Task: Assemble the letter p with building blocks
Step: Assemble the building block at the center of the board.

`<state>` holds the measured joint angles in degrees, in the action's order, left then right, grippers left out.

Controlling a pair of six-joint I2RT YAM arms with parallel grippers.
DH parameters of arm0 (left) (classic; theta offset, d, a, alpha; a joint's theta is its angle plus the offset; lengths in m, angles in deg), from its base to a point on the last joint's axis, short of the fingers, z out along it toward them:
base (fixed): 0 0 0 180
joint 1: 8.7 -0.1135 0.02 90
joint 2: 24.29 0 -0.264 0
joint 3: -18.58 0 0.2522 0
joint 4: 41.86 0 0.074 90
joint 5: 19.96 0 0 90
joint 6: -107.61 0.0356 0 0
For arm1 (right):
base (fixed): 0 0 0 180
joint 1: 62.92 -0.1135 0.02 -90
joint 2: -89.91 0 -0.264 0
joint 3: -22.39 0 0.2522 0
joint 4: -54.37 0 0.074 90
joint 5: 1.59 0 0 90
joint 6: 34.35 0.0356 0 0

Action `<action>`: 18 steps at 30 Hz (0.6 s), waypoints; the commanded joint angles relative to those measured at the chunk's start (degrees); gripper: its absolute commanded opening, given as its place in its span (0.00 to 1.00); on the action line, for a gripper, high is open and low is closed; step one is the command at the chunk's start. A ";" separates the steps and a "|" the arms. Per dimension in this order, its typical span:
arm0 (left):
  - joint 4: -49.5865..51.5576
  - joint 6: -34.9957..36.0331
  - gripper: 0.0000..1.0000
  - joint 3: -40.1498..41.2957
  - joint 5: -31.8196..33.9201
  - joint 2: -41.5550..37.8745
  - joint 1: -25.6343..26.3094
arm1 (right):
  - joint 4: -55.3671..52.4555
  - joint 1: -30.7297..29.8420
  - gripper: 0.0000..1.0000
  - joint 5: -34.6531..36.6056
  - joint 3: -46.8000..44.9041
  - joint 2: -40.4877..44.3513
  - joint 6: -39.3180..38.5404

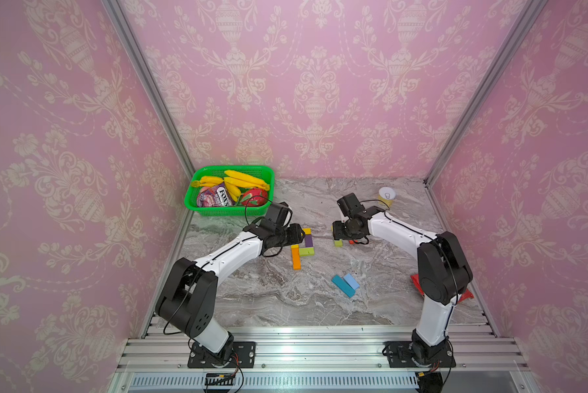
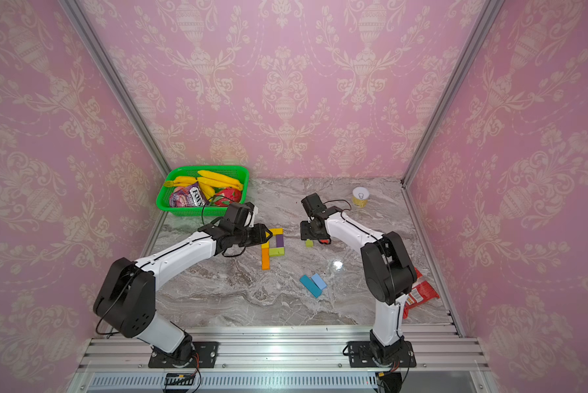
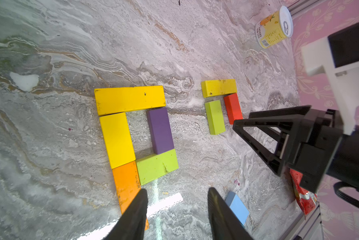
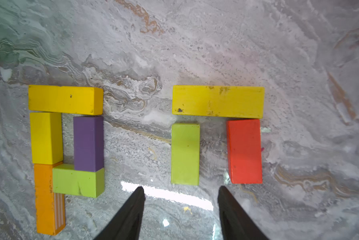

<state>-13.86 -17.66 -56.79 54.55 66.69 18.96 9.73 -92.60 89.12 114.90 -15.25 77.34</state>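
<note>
**Counter (image 1: pixel 286 299), grey marble pattern, with the building blocks in 3 groups.**

Near the centre of the frame in both top views, 5 blocks lie flat in a P.
- The long yellow block (image 3: pixel 129 99) forms the cap.
- The short yellow block (image 3: pixel 116 139) and the orange block (image 3: pixel 125 187) run end to end from 1 of its ends as the stem.
- The purple block (image 3: pixel 160 129) runs from its other end.
- The lime green block (image 3: pixel 156 166) closes the loop, touching the purple and orange blocks.

The left arm's wrist hides part of this group from above. The left end effector (image 3: pixel 177 192) hangs released beside it, with only bare counter between its jaws. In the left wrist view, 1 finger cuts off the orange block's end and the other covers part of the light blue block (image 3: pixel 236 207).

Just right of centre lie 3 more blocks. The second yellow block (image 4: pixel 218 100) has the red block (image 4: pixel 244 151) touching 1 end. The second lime green block (image 4: pixel 185 153) sits at its other end across a thin gap. The right end effector (image 4: pixel 181 188) is likewise released and empty. From above it hides all but slivers of lime and red.

Lower centre right, the teal block (image 1: pixel 342 286) lies side by side with the light blue block.

The red snack packet (image 2: pixel 422 296), at the right edge, is largely hidden behind the right arm. A green basket (image 1: pixel 217 210) holding bananas (image 1: pixel 245 177) stands at the counter's upper left. A can (image 1: pixel 387 196) stands at its upper right.
</note>
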 commanded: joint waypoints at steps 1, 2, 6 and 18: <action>-0.83 0.09 0.48 -1.99 -2.54 2.44 2.29 | 1.31 -0.31 0.52 -0.31 -3.80 3.38 1.80; -0.79 -0.10 0.48 -2.47 -2.96 3.17 2.98 | 1.95 -0.31 0.50 -0.37 -4.97 3.91 2.30; -1.11 -0.66 0.46 -4.83 -4.56 7.29 5.91 | 6.11 -0.30 0.45 -1.20 -11.30 5.60 4.93; -1.99 -2.45 0.38 -9.89 -7.22 15.00 7.32 | 14.97 -0.34 0.34 -7.13 -18.36 3.85 9.62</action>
<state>-15.45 -19.38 -64.37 48.65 81.18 26.11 22.21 -92.60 83.54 96.51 -10.25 85.29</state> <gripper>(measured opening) 0.379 0.337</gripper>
